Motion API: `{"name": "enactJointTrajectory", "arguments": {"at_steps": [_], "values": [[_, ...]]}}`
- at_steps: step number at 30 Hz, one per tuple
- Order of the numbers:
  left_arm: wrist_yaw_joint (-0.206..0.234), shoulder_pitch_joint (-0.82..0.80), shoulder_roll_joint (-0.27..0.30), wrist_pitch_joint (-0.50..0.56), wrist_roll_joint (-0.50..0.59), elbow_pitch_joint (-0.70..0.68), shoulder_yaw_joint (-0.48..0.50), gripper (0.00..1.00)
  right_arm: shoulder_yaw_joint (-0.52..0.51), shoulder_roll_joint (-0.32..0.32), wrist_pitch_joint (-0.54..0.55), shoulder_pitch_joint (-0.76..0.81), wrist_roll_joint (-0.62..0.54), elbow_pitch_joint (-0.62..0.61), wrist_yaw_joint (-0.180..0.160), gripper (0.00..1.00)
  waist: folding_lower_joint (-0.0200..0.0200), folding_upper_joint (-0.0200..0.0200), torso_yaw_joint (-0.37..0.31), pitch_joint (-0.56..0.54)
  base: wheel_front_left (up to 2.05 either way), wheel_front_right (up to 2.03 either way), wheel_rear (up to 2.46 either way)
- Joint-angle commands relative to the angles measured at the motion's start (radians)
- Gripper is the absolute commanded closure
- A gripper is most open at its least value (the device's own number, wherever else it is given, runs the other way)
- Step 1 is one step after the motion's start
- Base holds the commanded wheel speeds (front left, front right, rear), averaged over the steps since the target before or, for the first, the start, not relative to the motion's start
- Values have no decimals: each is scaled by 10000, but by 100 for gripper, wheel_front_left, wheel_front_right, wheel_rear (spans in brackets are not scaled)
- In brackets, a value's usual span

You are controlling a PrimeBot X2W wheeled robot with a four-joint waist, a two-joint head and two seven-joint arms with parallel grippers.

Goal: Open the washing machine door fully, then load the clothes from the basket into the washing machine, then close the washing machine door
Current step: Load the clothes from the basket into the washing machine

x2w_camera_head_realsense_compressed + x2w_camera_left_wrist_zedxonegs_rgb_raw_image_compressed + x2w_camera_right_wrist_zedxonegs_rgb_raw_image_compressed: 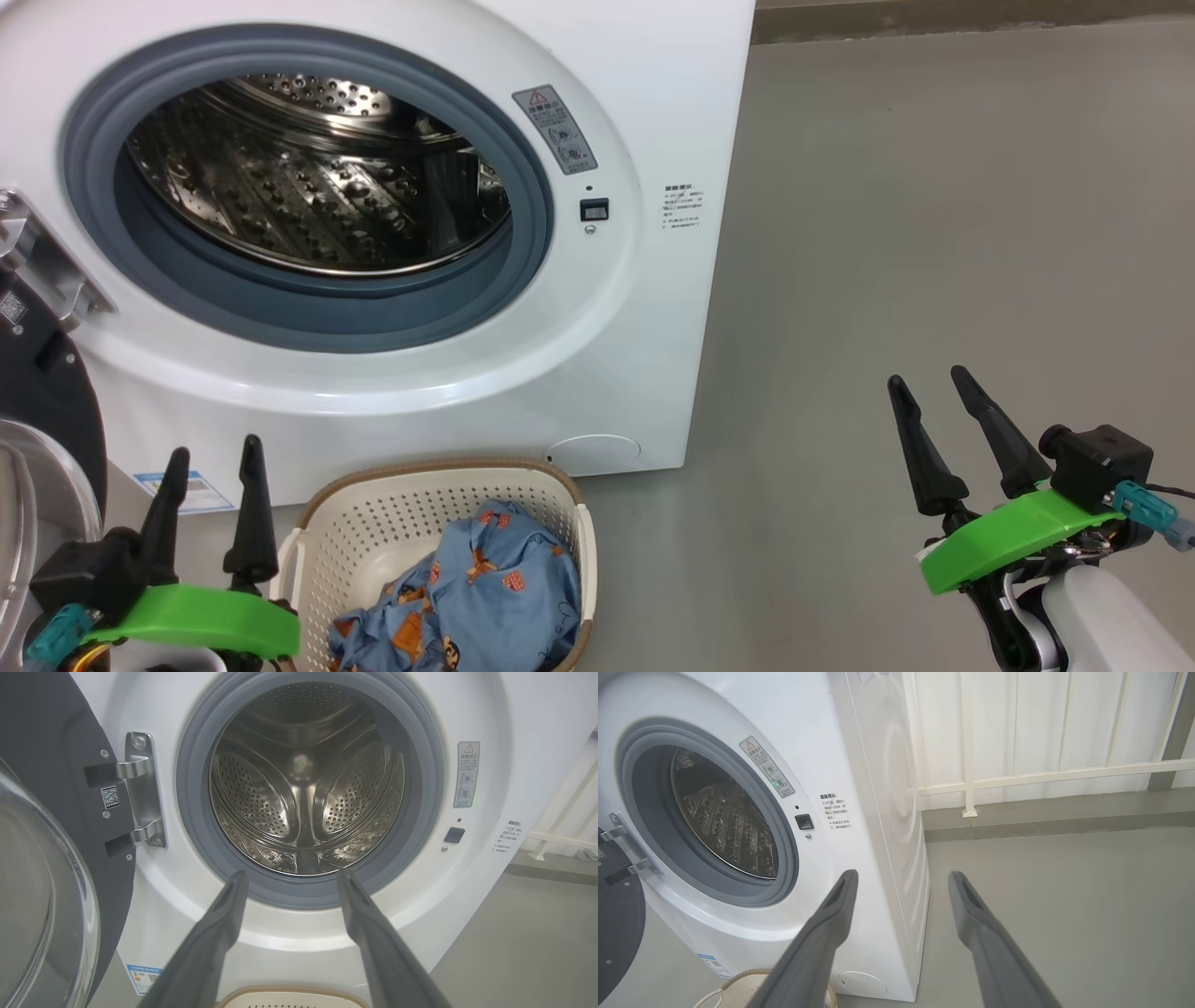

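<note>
The white washing machine [616, 308] stands with its steel drum [317, 177] bare inside the grey-blue ring. Its door [42, 392] is swung wide to the left, the dark inner face and glass bowl [42, 905] showing. On the floor before the machine sits the cream basket [373, 523] with the light-blue printed clothes [485, 588] bunched across most of its width. My left gripper [213, 455] hovers open just left of the basket, holding nothing. My right gripper [929, 378] is open and empty over bare floor, well right of the basket. Through the left wrist view the left gripper [292, 877] points at the drum.
Grey floor [934, 233] stretches to the right of the machine. A white railing and wall [1041, 770] run behind it. The door's metal hinge [142, 788] juts out at the machine's left side.
</note>
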Motion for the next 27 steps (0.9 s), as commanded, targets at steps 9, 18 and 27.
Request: {"name": "enactJointTrajectory", "arguments": {"at_steps": [9, 18, 27], "values": [[-87, -337, 198, -105, 158, -107, 435, 0, 159, -96, -124, -234, 9, -210, 46, 0, 0, -1, 21, 21, 0, 0, 0], [-153, -367, 167, -105, 209, -48, 420, 0, 176, -97, -124, -263, -22, -232, 46, 0, 0, -1, 48, 125, 0, 0, 0], [-217, -444, 194, -105, 226, 2, 363, 0, 204, -90, -124, -293, -28, -245, 46, 0, 0, -1, 4, 299, 0, 0, 0]]}}
